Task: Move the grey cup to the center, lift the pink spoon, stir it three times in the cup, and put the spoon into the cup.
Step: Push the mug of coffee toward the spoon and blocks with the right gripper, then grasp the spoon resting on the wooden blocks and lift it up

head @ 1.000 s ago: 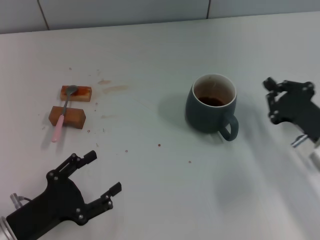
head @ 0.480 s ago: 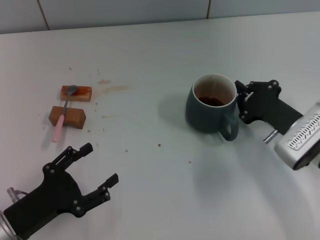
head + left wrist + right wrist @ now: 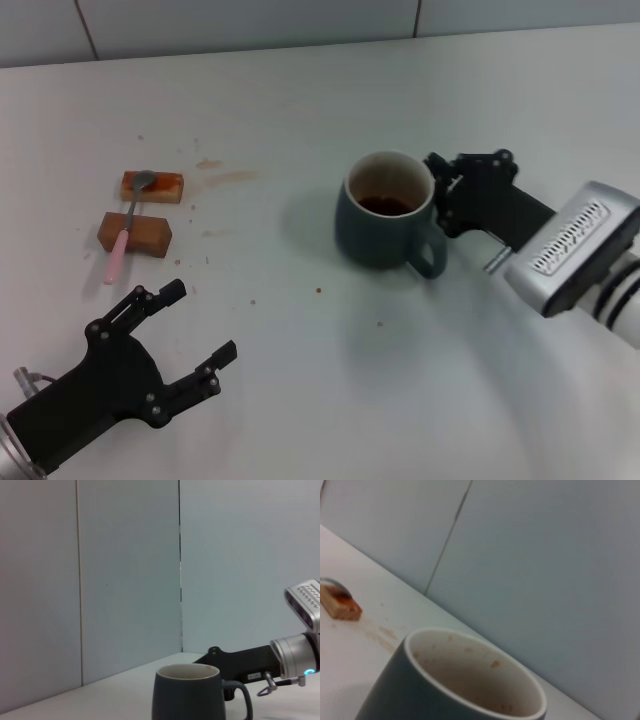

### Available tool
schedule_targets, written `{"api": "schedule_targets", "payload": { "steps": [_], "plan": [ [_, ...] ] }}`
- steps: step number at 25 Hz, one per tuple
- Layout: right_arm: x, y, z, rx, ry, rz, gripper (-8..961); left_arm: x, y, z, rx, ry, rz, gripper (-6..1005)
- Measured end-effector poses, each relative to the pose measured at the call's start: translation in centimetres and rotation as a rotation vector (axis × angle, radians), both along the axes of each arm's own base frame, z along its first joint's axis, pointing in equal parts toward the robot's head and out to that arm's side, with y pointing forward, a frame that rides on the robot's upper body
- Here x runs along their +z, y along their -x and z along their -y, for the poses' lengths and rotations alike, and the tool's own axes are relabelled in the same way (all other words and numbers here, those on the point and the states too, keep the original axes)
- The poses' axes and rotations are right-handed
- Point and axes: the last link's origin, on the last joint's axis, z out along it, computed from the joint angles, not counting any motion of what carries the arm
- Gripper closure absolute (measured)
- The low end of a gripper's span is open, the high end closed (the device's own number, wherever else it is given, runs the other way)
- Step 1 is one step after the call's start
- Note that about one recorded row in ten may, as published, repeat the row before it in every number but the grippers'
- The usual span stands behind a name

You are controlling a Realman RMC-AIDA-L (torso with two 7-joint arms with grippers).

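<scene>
The grey cup [image 3: 385,218] stands right of the table's middle with dark liquid inside and its handle toward the front right. It also shows in the left wrist view [image 3: 187,696] and close up in the right wrist view [image 3: 465,680]. My right gripper [image 3: 441,194] is nearly closed and pressed against the cup's right side; it shows behind the cup in the left wrist view [image 3: 235,661]. The pink spoon [image 3: 117,255] lies across two brown blocks at the far left, bowl on the farther one. My left gripper [image 3: 200,322] is open and empty at the front left.
The two brown blocks [image 3: 152,186] [image 3: 135,233] sit at the left, one also in the right wrist view [image 3: 340,606]. Brown stains [image 3: 225,178] and small specks mark the white table [image 3: 300,380]. A tiled wall [image 3: 250,20] runs along the back.
My right gripper came in from the right to the cup's side, and the cup has slid left toward the middle with it. My left gripper shifted only slightly.
</scene>
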Motion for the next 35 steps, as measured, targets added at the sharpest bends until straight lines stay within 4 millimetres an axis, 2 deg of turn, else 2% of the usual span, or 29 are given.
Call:
{"api": "schedule_targets", "payload": {
  "steps": [14, 19, 23, 26, 29, 30, 31, 32, 35],
  "plan": [
    [-2.4, 4.4, -1.6, 0.04, 0.081, -0.039, 877, 0.2, -0.1, 0.0, -0.008, -0.003, 0.01, 140],
    [-2.9, 5.1, -1.5, 0.047, 0.1, -0.046, 870, 0.2, 0.0, 0.2, -0.003, -0.008, 0.015, 140],
    [-2.9, 4.9, -1.4, 0.038, 0.098, -0.052, 865, 0.2, 0.0, 0.3, -0.002, -0.007, 0.015, 140],
    [-1.7, 3.8, -1.3, 0.001, 0.035, -0.103, 860, 0.2, 0.0, 0.3, -0.002, -0.007, 0.015, 140],
    [1.0, 1.9, -0.5, -0.031, -0.088, -0.211, 856, 0.2, 0.0, 0.2, -0.002, -0.008, 0.014, 140],
    [2.1, 1.1, 0.2, -0.033, -0.125, -0.259, 855, 0.2, 0.0, 0.2, -0.002, -0.008, 0.013, 140],
    [3.8, 0.0, 1.7, -0.015, -0.148, -0.354, 853, 0.2, -0.1, 0.1, -0.002, -0.008, 0.013, 140],
    [3.8, 0.0, 1.7, -0.015, -0.148, -0.354, 852, 0.2, -0.1, 0.1, -0.003, -0.008, 0.013, 140],
    [6.2, -1.2, 5.1, 0.065, -0.105, -0.491, 848, 0.2, -0.1, 0.1, -0.003, -0.006, 0.015, 140]
  ]
}}
